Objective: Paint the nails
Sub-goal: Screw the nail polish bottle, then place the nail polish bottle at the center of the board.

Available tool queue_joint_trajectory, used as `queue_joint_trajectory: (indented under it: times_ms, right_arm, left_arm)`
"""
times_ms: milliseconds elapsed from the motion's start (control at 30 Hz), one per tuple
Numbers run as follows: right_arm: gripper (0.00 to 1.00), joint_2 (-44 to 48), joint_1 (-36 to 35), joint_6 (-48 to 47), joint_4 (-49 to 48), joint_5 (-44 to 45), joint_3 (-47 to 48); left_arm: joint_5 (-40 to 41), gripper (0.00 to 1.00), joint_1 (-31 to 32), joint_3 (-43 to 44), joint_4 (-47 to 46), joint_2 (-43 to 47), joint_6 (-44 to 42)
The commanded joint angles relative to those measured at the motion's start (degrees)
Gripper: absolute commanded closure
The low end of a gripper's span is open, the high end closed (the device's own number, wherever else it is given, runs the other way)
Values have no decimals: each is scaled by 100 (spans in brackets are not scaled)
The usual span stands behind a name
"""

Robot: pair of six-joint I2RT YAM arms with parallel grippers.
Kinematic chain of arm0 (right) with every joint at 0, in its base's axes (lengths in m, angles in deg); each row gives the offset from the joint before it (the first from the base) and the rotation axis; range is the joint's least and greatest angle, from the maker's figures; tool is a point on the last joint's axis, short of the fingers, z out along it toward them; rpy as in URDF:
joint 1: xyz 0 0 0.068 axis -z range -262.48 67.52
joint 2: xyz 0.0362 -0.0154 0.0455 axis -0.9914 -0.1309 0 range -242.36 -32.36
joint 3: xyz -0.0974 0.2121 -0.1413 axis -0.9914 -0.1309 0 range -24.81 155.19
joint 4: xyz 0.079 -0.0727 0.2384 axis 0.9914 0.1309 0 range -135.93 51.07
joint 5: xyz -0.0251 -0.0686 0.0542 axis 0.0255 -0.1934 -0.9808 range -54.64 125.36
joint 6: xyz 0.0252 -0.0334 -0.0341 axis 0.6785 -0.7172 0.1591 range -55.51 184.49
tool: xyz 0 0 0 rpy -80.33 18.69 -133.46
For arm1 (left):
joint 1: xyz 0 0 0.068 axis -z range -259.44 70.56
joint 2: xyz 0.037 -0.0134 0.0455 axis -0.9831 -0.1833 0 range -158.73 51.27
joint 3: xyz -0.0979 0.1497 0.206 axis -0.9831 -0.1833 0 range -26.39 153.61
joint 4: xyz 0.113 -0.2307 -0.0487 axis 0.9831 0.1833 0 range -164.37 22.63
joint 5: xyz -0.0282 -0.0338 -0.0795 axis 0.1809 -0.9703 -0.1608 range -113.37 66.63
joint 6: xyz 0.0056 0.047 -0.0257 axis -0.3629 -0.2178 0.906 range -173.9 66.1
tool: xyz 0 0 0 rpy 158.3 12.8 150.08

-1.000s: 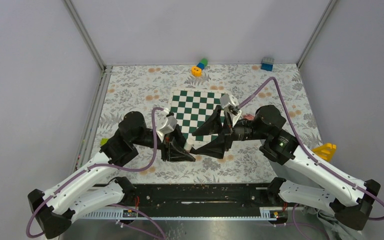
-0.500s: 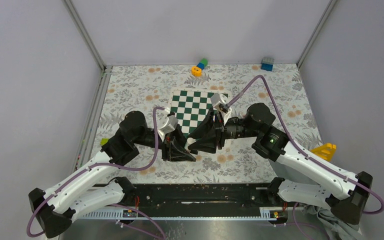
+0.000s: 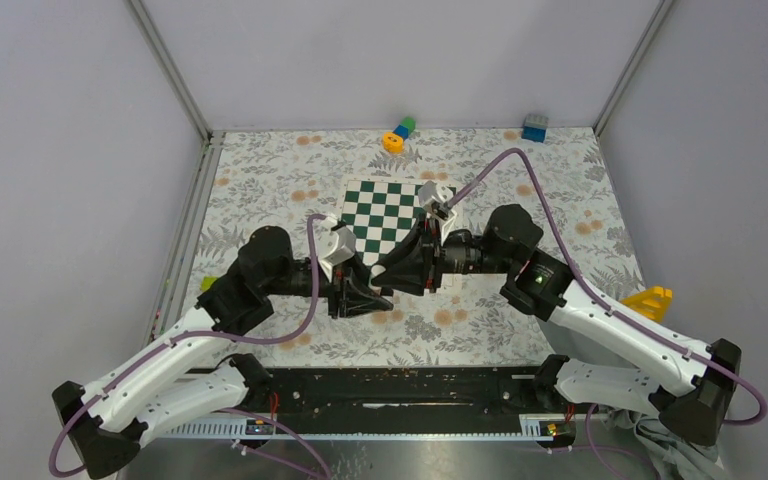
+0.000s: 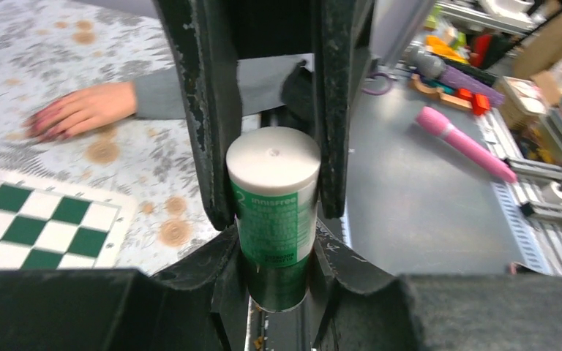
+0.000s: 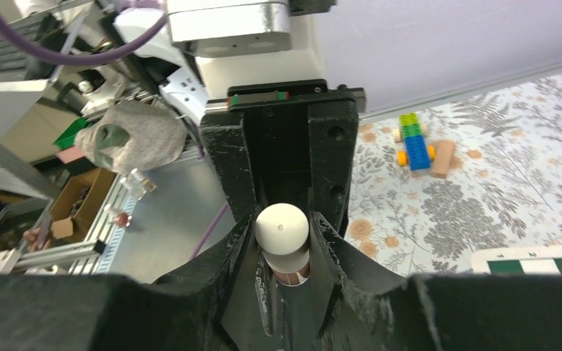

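Green plastic under a flat white cap (image 4: 273,162): the bottle (image 4: 274,219) carries a line of print across its label, and the smaller print below is too fine to read. At the lower centre of the left wrist frame the left claw (image 4: 274,252) is clenched on the bottle's green body. The right claw (image 5: 282,223) is clamped on the cap from the other end. The nails (image 4: 44,126) — reddish-pink — sit at the upper left of that frame, on a hand (image 4: 88,108) lying flat on the flowered worktop (image 4: 15,44) — beyond the corner of the board (image 4: 36,234).
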Motion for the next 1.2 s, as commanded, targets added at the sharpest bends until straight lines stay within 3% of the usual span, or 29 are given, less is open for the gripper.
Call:
queue_joint_trajectory:
  times_ms: [0,167,367,467,600,933,1167]
  right_arm:
    - [100,-80,-68,252,384,686,281]
    - [100,-247,-98,402,652,1615,241]
    - [100,-303,-138,603,1049,2401,342]
    - [69,-211,-136,680,1125,2607,400]
    - [52,-150,-138,799,1129,2759,446]
    - [43,-320,-218,915,1152,2931,630]
    - [45,-640,-216,1026,1241,3143,940]
  left_arm:
    - [2144,100,-56,252,321,19,-340]
    - [3451,100,-57,246,603,96,-551]
    - [3639,100,-24,234,667,58,-726]
    - [3530,100,2,217,649,64,-785]
    - [3487,100,21,217,661,40,-805]
    - [3477,100,32,245,695,-15,-805]
    - [3437,100,32,252,698,-6,-813]
